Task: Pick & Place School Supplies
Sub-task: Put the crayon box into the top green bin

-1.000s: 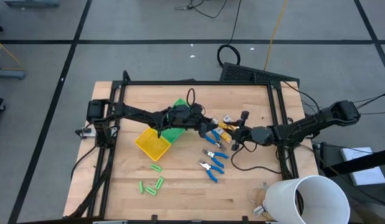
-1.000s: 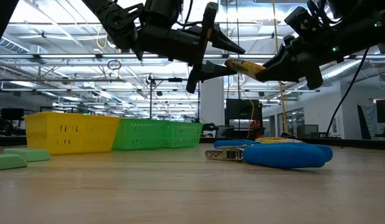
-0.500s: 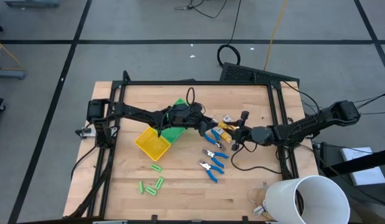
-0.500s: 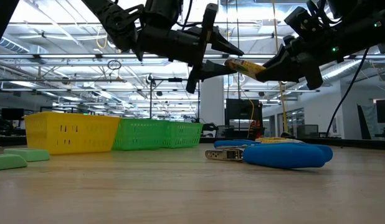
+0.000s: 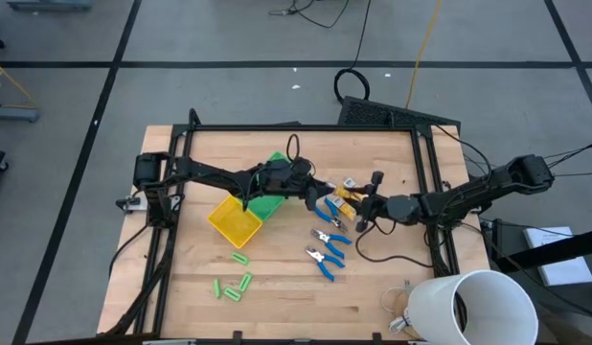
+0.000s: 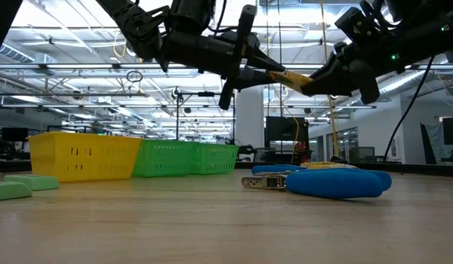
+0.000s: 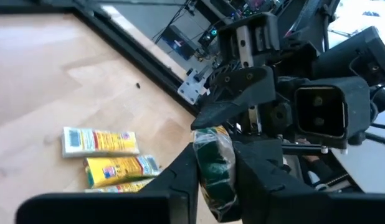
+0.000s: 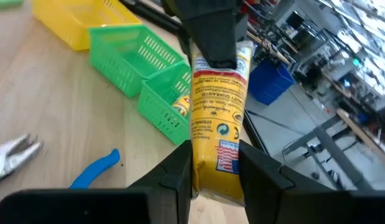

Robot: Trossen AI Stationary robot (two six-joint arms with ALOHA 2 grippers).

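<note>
Both pincers, left and right, are clamped on 1 yellow oblong glue-stick pack, held aloft beside the green plastic basket, above the wooden worktop.

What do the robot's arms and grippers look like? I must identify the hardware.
Both arms are slim, black and jointed, with black cables running off them. The left gripper and right gripper have flat, dark, tapering fingers. The right arm's wrist camera shows small green lights.
</note>
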